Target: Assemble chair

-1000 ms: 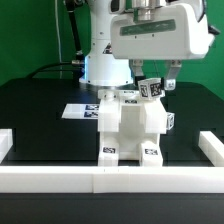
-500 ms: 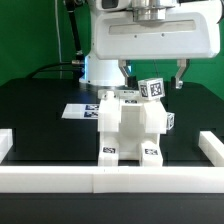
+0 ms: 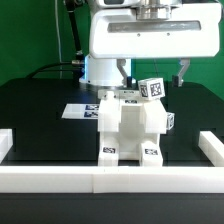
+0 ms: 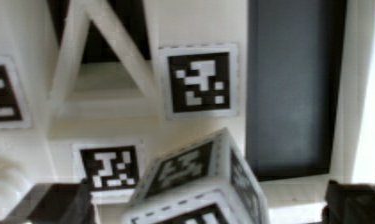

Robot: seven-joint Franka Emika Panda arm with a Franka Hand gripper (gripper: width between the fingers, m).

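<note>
Chair (image 3: 128,125) stands half-built on the black bench (image 3: 40,110), just behind the white border rail (image 3: 60,178). Its topmost tagged post (image 3: 152,88) rises toward the exterior view's right. The jaws hang wide open and empty, one to either side of this post, apart from it and slightly higher. The post points upward with a little tilt, so in my judgement a straight descent would bring it between them.
</note>
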